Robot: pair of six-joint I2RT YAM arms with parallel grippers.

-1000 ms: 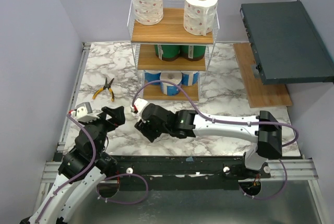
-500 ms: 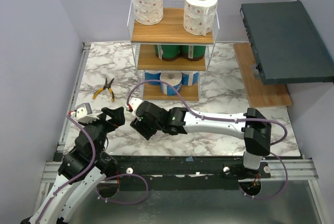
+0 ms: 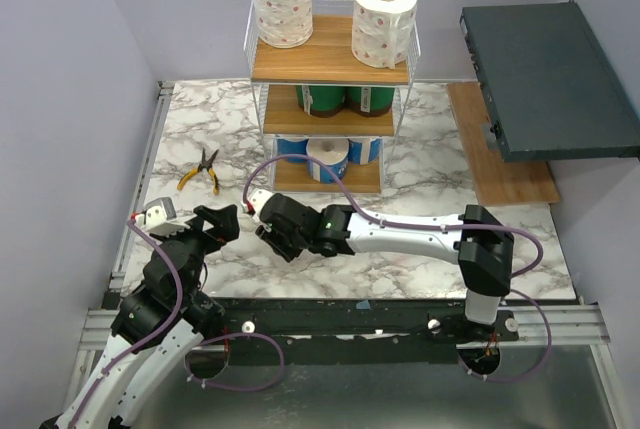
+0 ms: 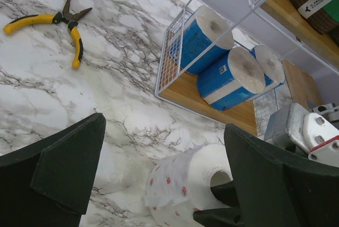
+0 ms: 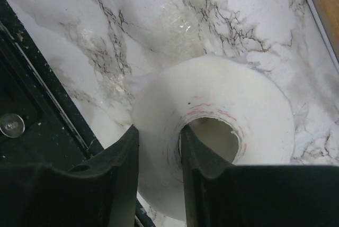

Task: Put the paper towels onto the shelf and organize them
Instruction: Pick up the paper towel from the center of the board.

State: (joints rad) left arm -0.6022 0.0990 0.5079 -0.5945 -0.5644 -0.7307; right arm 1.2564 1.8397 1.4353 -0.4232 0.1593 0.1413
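Right gripper point(image 5: 159, 134): my jaws pinch the wall of one white dotted paper towel roll point(image 5: 233, 94), near the table's point(image 5: 175, 5) front edge. Left gripper point(image 4: 164, 126): my jaws spread wide, empty.

Marble table point(image 3: 200, 129), wire shelf point(image 3: 330, 61), yellow pliers point(image 3: 200, 173), dotted roll point(image 4: 180, 191), wooden board point(image 3: 508, 177)

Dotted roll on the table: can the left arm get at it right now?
Probably yes, though crowded: the left gripper stands open beside the dotted roll, but the right gripper pinches its wall.
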